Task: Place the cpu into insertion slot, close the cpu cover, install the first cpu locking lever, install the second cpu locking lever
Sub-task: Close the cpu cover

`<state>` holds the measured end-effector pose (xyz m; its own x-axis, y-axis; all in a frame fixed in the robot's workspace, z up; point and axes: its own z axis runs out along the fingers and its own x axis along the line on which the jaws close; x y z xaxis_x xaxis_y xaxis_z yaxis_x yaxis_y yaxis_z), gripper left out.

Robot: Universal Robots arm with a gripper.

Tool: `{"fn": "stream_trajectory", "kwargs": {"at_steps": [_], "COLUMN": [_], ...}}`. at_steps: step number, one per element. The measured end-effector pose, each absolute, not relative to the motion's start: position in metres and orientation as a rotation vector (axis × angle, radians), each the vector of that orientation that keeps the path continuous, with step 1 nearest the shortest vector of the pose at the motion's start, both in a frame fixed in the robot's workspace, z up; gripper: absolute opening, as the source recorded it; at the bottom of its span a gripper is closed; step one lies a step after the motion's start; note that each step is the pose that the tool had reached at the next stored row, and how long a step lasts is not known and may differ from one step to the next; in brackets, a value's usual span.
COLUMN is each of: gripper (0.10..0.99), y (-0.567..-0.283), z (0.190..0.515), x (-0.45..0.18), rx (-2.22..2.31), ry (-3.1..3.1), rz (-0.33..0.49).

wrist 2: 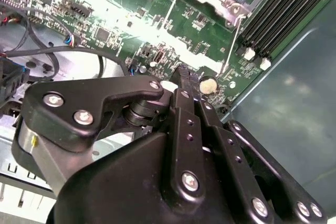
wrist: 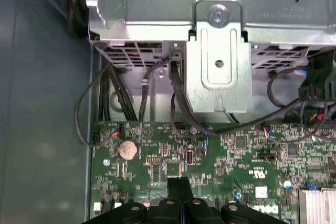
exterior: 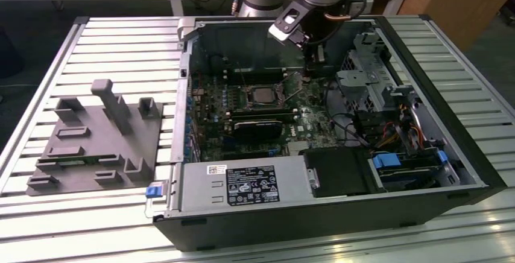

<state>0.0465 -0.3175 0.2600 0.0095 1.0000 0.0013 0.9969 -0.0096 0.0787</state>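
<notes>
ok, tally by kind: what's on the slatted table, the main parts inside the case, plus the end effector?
Open PC case: 1
Grey fixture tray: 1
Green motherboard: 1
Power supply: 1
Coin cell: 1
End effector: 1
Total: 6

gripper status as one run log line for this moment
black gripper shut, empty | above green motherboard, apart from dark silver-ringed insertion slot | small square grey-topped cpu seated in slot

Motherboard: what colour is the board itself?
The motherboard is green, best seen in the first wrist view.
</notes>
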Motion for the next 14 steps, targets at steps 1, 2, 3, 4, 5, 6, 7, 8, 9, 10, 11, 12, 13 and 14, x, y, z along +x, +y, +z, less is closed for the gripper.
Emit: {"fn": "stream_trajectory", "kwargs": {"at_steps": [1,2,3,4,5,6,7,8,9,10,11,12,13,14], "gripper": [0.106,0.106,0.106,0.106,0.106,0.106,0.106,0.106,0.106,0.106,0.106,0.106,0.106,0.106], "y": [-0.317,-0.317,-0.317,-0.317,-0.317,-0.317,-0.317,-0.317,-0.317,-0.317,-0.317,-0.317,-0.317,-0.317], "z": [0.260,0.259,0.259,0.258,0.257,0.256,0.255,0.253,0.252,0.250,0.249,0.248,0.246,0.245], "x": [0.048,0.050,0.051,0.052,0.053,0.054,0.054,0.054,0.055,0.055,0.055,0.055,0.055,0.055], "rx": [2.192,2.193,2.194,2.194,2.195,2.196,2.197,2.198,2.199,2.200,2.201,2.202,2.203,2.204], "ry": [2.172,2.172,2.173,2.173,2.174,2.175,2.176,2.177,2.178,2.179,2.180,2.181,2.181,2.183], "rz": [0.086,0.085,0.084,0.082,0.080,0.079,0.077,0.074,0.072,0.070,0.068,0.066,0.064,0.061]}}
